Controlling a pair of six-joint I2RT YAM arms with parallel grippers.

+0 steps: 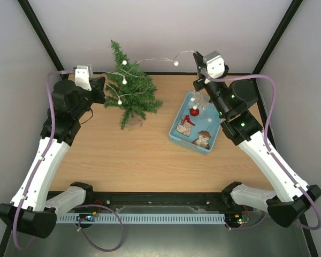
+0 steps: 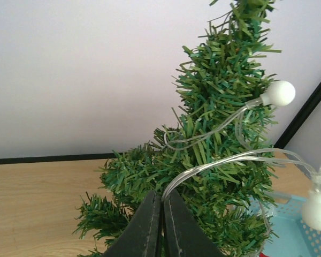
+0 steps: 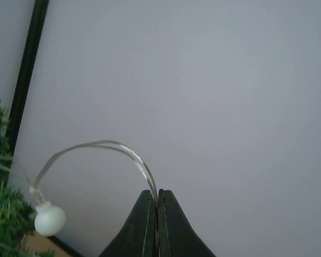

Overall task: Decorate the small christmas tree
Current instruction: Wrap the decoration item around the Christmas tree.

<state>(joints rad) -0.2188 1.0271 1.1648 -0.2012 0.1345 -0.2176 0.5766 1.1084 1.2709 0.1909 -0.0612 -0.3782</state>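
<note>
The small christmas tree stands at the table's back left, dark green and leaning, and fills the left wrist view. A clear light string with white bulbs drapes over its branches and runs right through the air. My left gripper is at the tree's left side, shut on the light string against the branches. My right gripper is raised at the back right, shut on the string's wire; a white bulb hangs to its left.
A light blue plastic basket with a red ball and other ornaments sits on the table under my right arm. Grey walls and black frame posts stand close behind the tree and both grippers.
</note>
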